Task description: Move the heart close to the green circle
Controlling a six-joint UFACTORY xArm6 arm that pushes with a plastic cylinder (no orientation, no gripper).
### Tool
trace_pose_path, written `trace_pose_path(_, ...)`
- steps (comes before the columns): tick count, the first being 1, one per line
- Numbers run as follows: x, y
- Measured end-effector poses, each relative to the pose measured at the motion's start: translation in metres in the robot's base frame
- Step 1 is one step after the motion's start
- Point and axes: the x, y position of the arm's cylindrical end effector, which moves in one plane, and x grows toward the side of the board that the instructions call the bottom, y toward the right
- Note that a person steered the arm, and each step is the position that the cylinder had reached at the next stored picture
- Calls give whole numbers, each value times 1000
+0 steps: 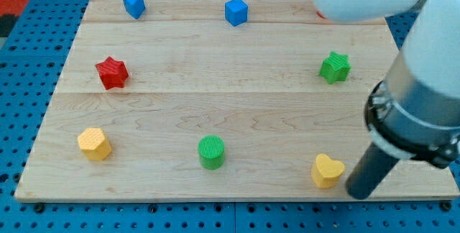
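Note:
The yellow heart [327,170] lies near the board's bottom right. The green circle [211,152] stands at bottom centre, well to the heart's left. My tip [357,193] is on the board just right of and slightly below the heart, very close to it; I cannot tell if it touches. The rod rises up and to the right into the arm's large white and grey body.
A red star [111,72] sits at the left, a yellow hexagon [94,144] at bottom left, a blue block [134,5] at top left, a blue cube [236,11] at top centre, a green star [335,67] at right. The arm hides the top right corner.

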Motion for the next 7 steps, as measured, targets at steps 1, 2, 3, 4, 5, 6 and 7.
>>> trace_pose_path(1, -18, -49)
trace_pose_path(2, -21, -25)
trace_pose_path(3, -37, -2)
trace_pose_path(4, -47, -17)
trace_pose_path(5, -52, -65)
trace_pose_path(6, -60, -70)
trace_pose_path(7, -60, -111)
